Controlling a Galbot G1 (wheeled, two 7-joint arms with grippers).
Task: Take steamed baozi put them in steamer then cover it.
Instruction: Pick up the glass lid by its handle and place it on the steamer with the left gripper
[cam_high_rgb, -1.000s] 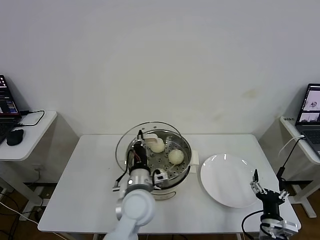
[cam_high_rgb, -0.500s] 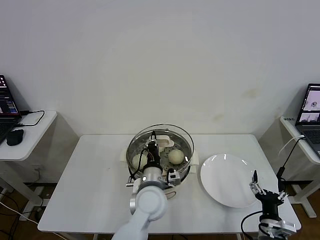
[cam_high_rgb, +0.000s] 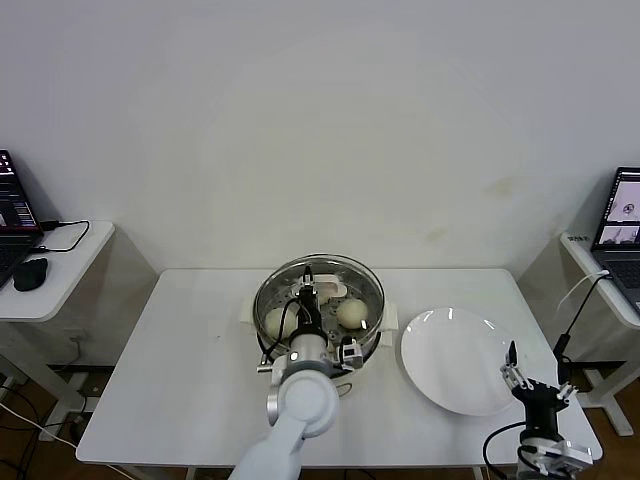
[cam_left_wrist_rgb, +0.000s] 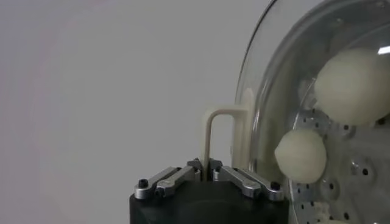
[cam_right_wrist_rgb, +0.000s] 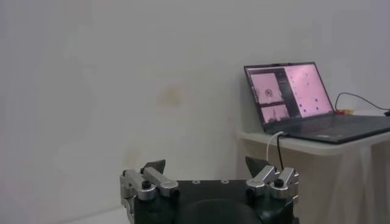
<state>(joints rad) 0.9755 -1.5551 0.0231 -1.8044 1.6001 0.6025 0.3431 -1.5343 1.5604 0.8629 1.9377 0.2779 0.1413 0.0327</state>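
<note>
Setting: probably a lab; bare white wall (cam_high_rgb: 320, 130), white table (cam_high_rgb: 180, 350), side desks with laptops (cam_high_rgb: 622, 215).

Head view overlooks the table (cam_high_rgb: 190, 340); left wrist view closely shares its steamer (cam_high_rgb: 318, 312).

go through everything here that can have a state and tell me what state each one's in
steamer: covered, buns inside
cover: on the steamer, handle gripped
steamed baozi: in the steamer, under the cover
left hand: shut on the cover's handle
right hand: open, holding nothing, beside the plate
plate: bare
</note>
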